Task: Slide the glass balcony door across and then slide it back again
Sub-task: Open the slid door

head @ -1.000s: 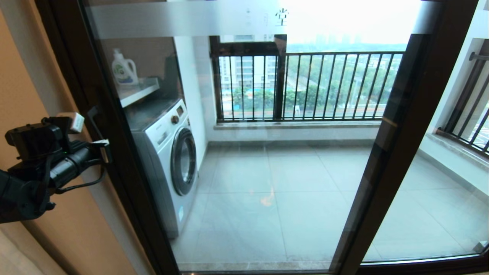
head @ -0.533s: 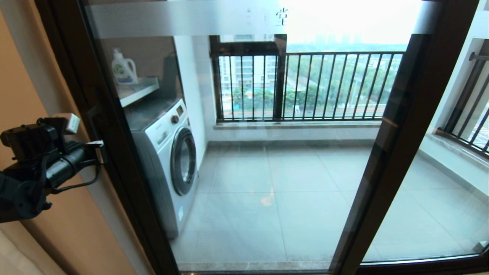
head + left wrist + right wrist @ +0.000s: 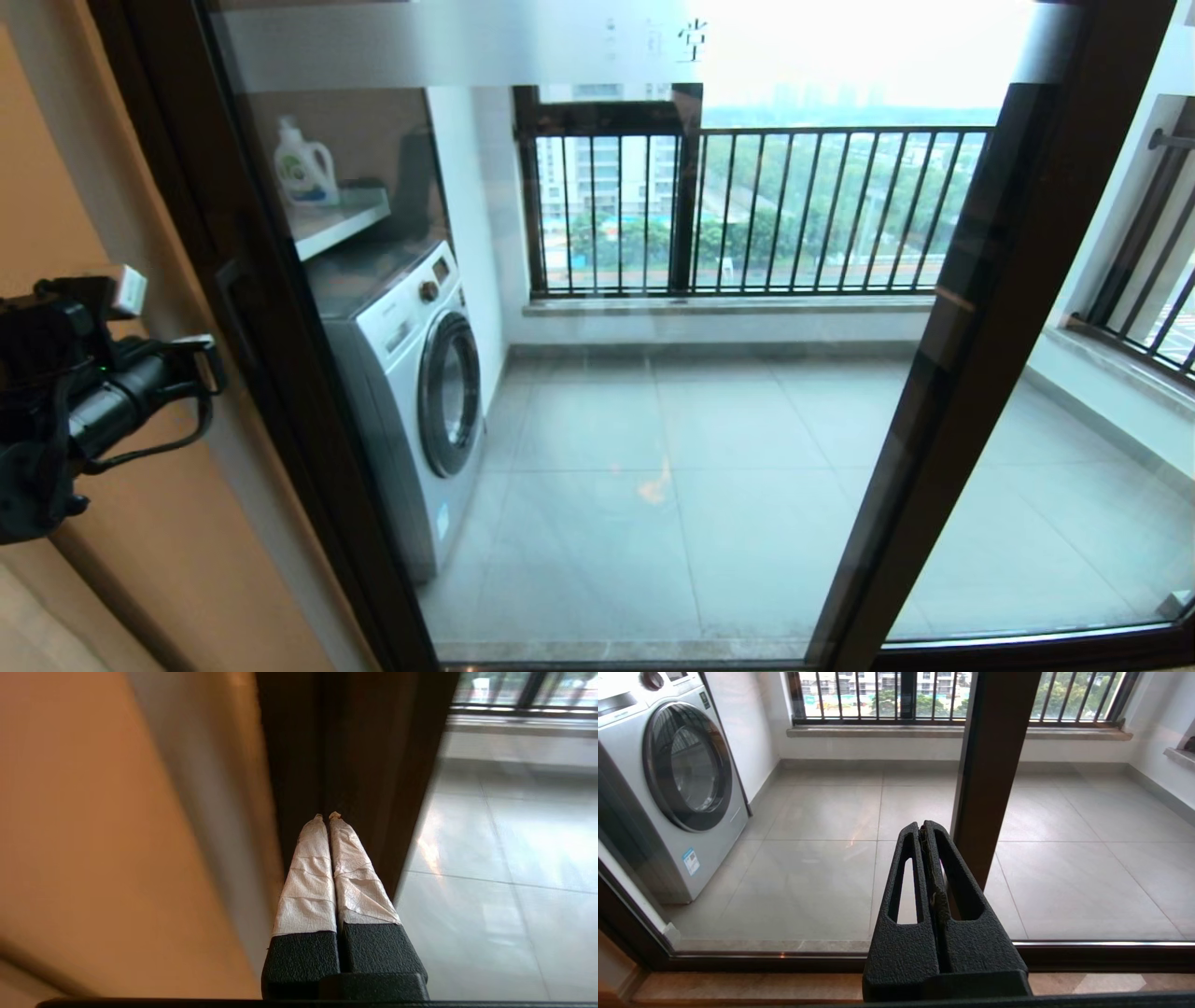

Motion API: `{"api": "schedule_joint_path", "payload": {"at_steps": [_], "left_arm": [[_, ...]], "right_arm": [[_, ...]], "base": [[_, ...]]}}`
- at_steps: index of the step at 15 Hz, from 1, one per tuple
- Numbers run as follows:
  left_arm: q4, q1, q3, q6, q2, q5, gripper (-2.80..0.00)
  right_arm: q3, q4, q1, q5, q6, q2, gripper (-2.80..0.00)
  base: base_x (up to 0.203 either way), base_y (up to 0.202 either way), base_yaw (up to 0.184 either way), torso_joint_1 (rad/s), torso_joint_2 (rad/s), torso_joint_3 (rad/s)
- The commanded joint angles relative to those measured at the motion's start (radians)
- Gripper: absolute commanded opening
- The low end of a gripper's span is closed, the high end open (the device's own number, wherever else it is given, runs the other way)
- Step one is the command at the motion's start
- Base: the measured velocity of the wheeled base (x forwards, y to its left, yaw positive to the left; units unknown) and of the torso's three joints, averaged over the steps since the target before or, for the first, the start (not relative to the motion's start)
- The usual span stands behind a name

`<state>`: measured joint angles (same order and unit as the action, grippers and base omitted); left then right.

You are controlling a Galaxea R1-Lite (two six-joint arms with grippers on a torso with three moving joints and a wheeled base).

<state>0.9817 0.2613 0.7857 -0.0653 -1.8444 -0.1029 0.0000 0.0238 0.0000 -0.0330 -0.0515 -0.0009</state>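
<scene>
The glass balcony door fills the head view, with a dark brown frame and a frosted strip with Chinese characters across the top. Its dark bar handle sits on the left stile. My left gripper hangs left of that handle, apart from it and in front of the wall. In the left wrist view the left gripper is shut, its taped fingers pressed together on nothing and pointing at the door frame. My right gripper is shut and empty, low before the glass near a brown stile.
An orange wall borders the door on the left. Behind the glass stand a washing machine, a detergent bottle on a shelf, and a barred balcony railing. The door's floor track runs along the bottom.
My left gripper has drawn back to the left, off the door's handle and towards the wall. The door itself looks unmoved.
</scene>
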Motion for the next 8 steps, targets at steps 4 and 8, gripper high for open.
{"api": "schedule_joint_path", "payload": {"at_steps": [4,8], "left_arm": [[0.005,-0.027,-0.052,0.004,0.078,-0.015,-2.8],[0.005,-0.017,-0.037,0.004,0.094,-0.013,-2.8]], "right_arm": [[0.009,0.001,0.0,-0.001,-0.001,0.001,-2.8],[0.009,0.001,0.0,-0.001,-0.001,0.001,-2.8]], "base": [[0.0,0.0,0.0,0.0,0.0,0.0],[0.0,0.0,0.0,0.0,0.0,0.0]]}}
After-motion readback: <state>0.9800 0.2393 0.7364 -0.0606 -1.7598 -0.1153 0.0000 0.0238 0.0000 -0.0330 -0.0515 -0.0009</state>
